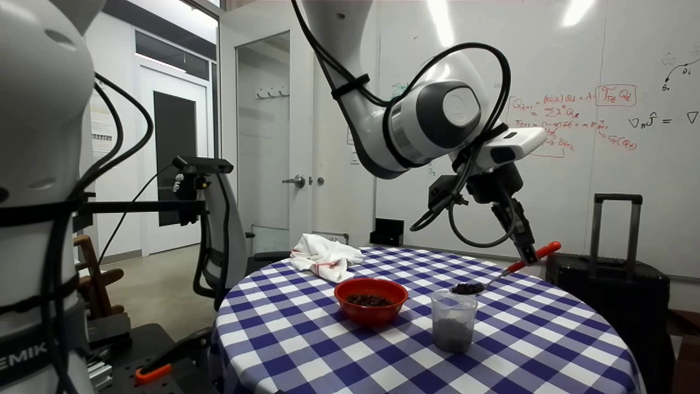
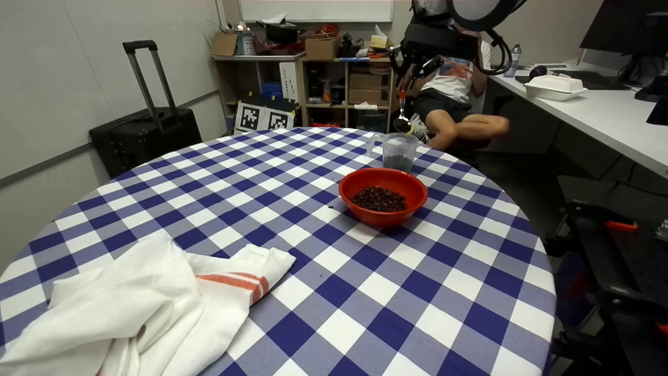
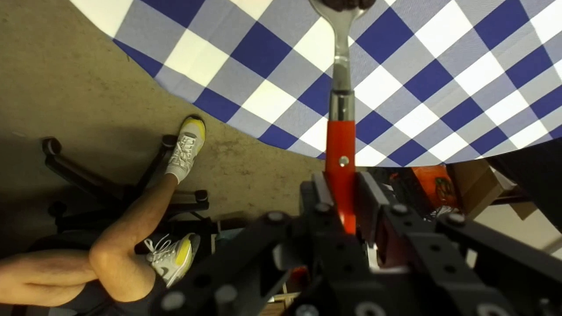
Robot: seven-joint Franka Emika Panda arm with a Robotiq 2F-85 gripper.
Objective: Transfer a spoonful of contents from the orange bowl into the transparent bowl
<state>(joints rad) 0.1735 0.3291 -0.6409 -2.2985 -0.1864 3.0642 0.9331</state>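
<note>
1. Nearest the camera in an exterior view, a white cloth [image 2: 156, 308] with red stripes lies crumpled on the left of the round table [image 2: 365, 292], whose cover is a blue-and-white check.
2. Farther off and to the right in that view stands the orange bowl [image 2: 383, 218], upright, with small dark pieces [image 2: 380, 199] lying in its bottom.
3. Just past the bowl, on its far side from there, the transparent cup [image 2: 399, 161] stands upright on the table; its handle points left, and something dark shows through its lower wall.
4. The gripper [image 3: 342, 186] is closed on the red handle of the spoon [image 3: 341, 112], with one finger along each side in the wrist view.
5. In an exterior view the spoon slants, its handle raised to the right, and its lower left end carries a dark heap [image 1: 467, 288].
6. In both exterior views that loaded end shows at the mouth of the cup, near the rim; whether the two touch I cannot tell.
7. The arm [image 1: 374, 131] reaches in from above.
8. In an exterior view a person [image 2: 451, 89] in a white shirt sits beyond the table, with a black suitcase [image 2: 130, 138] on the left and a white desk [image 2: 626, 115] on the right.
</note>
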